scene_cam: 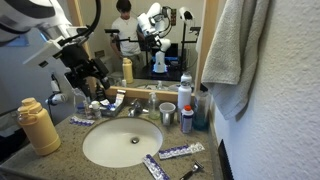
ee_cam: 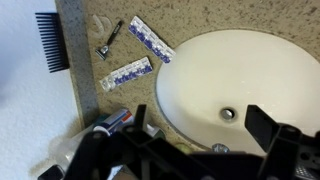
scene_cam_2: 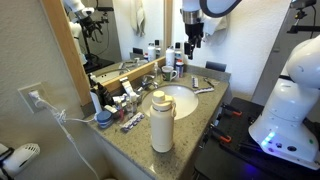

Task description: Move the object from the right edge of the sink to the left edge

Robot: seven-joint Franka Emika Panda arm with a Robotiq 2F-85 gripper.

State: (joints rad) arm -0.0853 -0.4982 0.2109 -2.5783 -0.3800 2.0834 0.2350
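Two strips (ee_cam: 150, 38) (ee_cam: 128, 72) by sink (ee_cam: 215, 65) | lettering unreadable | fingers (ee_cam: 268, 125) spread

Pincer (ee_cam: 200, 118) is seen only in part in the wrist view, its dark, blurred body cut off by the lower edge. The sink (ee_cam: 185, 65) is cropped at the right edge. A small dark item (ee_cam: 108, 40) on the table (ee_cam: 100, 100) looks like a razor.

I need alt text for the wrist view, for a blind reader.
An open dark claw hangs over a white oval sink in a speckled granite counter. Beside the sink lie two flat purple-and-white strips and a small dark razor-like item.
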